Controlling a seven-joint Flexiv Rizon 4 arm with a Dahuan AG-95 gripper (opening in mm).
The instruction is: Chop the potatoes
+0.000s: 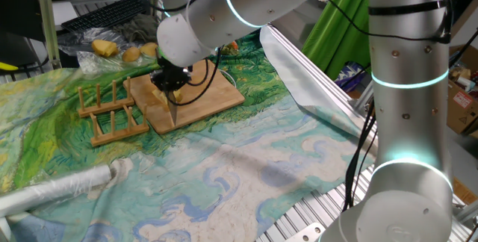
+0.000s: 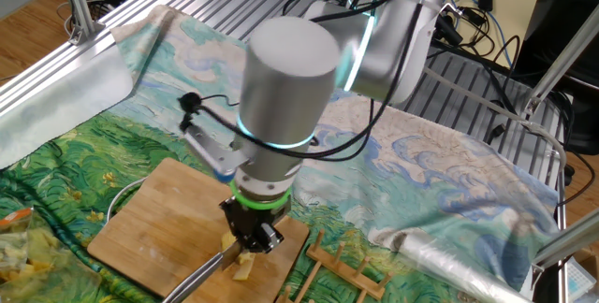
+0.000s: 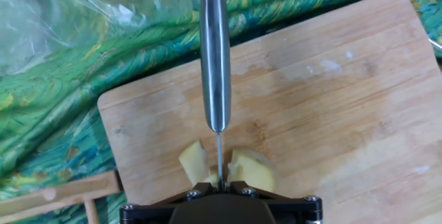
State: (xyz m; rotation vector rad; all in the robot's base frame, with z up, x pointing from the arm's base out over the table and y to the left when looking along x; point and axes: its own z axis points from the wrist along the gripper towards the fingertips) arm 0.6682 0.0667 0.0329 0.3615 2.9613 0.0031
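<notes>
My gripper is shut on a steel knife that points away from the hand, with its thin edge down on the wooden board. Two pale-yellow potato pieces lie on either side of the blade, one left and one right. In one fixed view the gripper stands over the left part of the board, with potato under it. In the other fixed view the gripper is low over the board, and potato shows beside it.
A wooden rack stands just left of the board. Whole potatoes lie in clear plastic behind it. A foil roll lies at the front left. Metal rails edge the painted cloth.
</notes>
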